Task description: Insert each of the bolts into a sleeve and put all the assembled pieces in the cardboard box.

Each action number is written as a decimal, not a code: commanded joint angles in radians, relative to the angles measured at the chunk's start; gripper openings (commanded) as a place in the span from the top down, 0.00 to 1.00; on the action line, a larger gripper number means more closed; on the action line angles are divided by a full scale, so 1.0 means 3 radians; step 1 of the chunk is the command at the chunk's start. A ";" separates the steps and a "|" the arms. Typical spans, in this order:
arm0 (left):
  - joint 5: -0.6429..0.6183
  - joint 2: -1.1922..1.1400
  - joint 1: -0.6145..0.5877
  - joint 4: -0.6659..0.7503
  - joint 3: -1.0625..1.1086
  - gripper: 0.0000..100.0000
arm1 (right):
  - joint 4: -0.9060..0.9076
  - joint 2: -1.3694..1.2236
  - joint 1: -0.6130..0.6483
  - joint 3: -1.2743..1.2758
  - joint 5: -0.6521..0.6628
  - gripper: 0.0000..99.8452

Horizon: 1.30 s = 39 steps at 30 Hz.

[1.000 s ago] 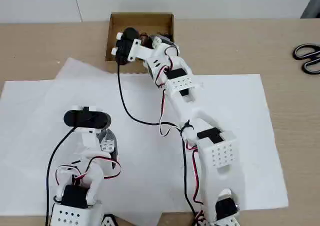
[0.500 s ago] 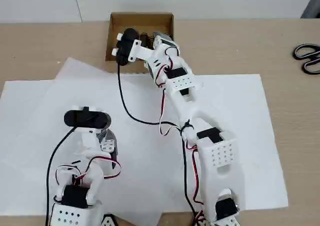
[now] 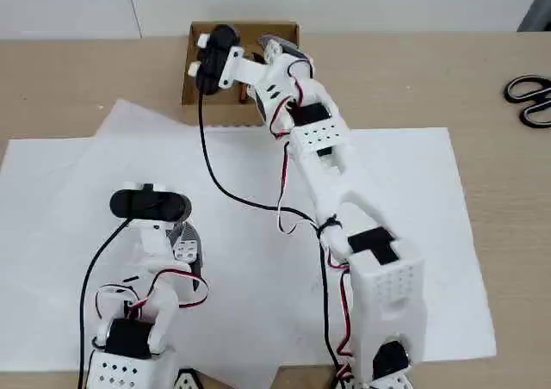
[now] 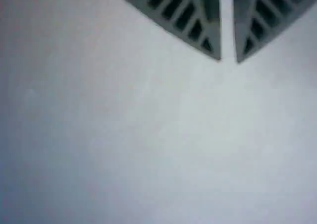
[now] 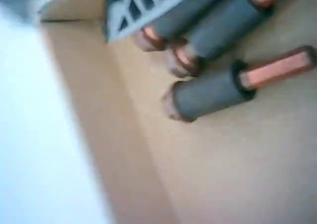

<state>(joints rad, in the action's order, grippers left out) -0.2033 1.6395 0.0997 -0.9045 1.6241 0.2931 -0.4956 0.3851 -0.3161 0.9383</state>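
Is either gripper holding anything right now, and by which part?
Left gripper holds nothing, over the paper. Right gripper is at the assembled pieces in the cardboard box; hold cannot be told.

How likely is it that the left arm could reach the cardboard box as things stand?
Probably not: the left gripper sits over the paper near its base, and the right arm stretches over the cardboard box.

Site: robotics workbench | Evidence: wooden table (image 3: 77, 79) under a white paper sheet (image 3: 241, 243); two loose-wired robot arms (image 3: 323, 161) on the sheet; scissors (image 3: 529, 101) off the sheet's right; plain white wall (image 3: 362, 2) beyond.
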 commanded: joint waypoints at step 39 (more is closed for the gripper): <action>0.0010 0.0031 -0.0020 0.0077 -0.0018 0.99 | 0.4294 0.2984 -0.1675 0.0358 -0.3018 1.00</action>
<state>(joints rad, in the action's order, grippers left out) -0.2033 1.6395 0.0997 -0.9045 1.6241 1.5666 0.3652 -0.0936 -0.2624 0.0591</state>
